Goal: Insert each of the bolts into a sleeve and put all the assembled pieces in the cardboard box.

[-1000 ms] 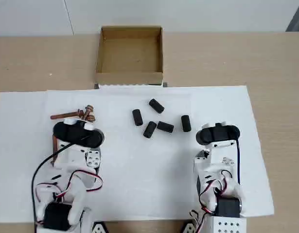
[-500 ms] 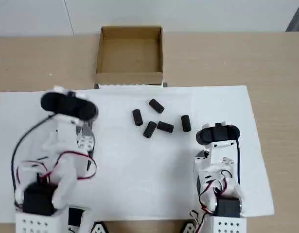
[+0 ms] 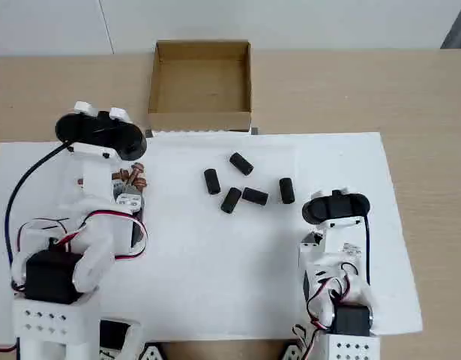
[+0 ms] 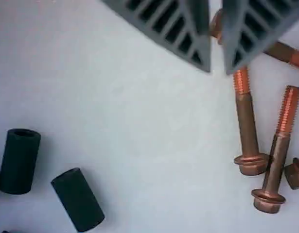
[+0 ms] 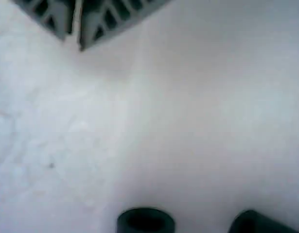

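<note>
The table is light wood, and white paper covers most of its near half. The box is open brown cardboard. It stands on the wood and touches the paper's far edge.

My left gripper hangs above the paper's left part, its grey ribbed fingers drawn in to a thin slit. My right gripper is low over bare paper on the right side, its fingers just as close together.

The sleeves are five short black tubes with hollow ends. They lie loosely clustered on the paper between my two arms, in front of the box. Two of them lie well apart from my left jaws, and two more lie some way off from my right jaws.

The bolts are copper-coloured, with flanged hex heads and thread along the end of the shank. They lie bunched on the paper under my left arm. One bolt has its threaded end just beside my left fingertips and its head pointing away. A second lies close alongside it. Another runs out from behind one finger. I cannot tell whether any bolt touches the fingers.
</note>
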Robot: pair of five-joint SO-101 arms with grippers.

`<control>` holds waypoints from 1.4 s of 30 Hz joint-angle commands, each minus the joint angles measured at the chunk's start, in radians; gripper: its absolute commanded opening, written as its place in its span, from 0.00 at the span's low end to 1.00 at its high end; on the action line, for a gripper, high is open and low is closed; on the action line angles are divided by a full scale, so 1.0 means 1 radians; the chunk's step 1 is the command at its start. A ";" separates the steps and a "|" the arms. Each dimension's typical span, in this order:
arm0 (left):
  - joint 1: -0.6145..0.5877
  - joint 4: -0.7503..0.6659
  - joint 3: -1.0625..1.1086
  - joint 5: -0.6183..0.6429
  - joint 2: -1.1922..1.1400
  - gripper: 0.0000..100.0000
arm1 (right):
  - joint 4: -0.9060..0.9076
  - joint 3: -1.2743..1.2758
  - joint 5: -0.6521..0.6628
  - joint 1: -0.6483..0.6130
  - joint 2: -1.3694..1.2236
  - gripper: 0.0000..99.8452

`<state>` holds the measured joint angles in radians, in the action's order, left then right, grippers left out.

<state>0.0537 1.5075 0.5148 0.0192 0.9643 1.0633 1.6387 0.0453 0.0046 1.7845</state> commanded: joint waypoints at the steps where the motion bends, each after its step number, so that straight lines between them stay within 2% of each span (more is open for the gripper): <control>1: -0.006 0.003 -0.035 0.008 -0.002 0.01 | -0.019 -0.011 -0.011 0.002 0.001 0.00; 4: -0.041 0.005 -0.039 0.008 -0.002 0.01 | 0.035 -0.069 0.003 0.004 -0.010 0.00; 10: -0.213 -0.003 -0.039 0.002 -0.083 0.01 | 0.102 -0.307 0.072 0.001 -0.016 0.00; 13: -0.224 -0.005 -0.041 0.002 -0.124 0.01 | 0.104 -0.402 0.086 0.001 -0.065 0.00; 20: -0.224 -0.095 -0.038 0.002 -0.181 0.01 | 0.104 -0.651 0.081 0.001 -0.441 0.00; 25: -0.227 -0.089 -0.033 -0.008 -0.233 0.01 | 0.104 -0.829 0.081 0.001 -0.748 0.00; 29: -0.226 -0.032 -0.033 -0.176 -0.304 0.01 | 0.104 -0.931 0.089 0.001 -0.903 0.00; 30: -0.226 -0.025 -0.033 -0.184 -0.333 0.01 | 0.102 -0.951 0.089 -0.005 -0.941 0.00; 36: -0.278 -0.080 -0.039 -0.147 -0.529 0.01 | 0.104 -1.042 0.086 -0.147 -1.138 0.00; 42: -0.315 -0.118 -0.068 -0.106 -0.609 0.01 | 0.104 -1.157 0.081 -0.260 -1.368 0.00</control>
<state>-0.2516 1.4108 0.4994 -0.1066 0.3690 1.1600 0.5662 0.1235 -0.2240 0.4956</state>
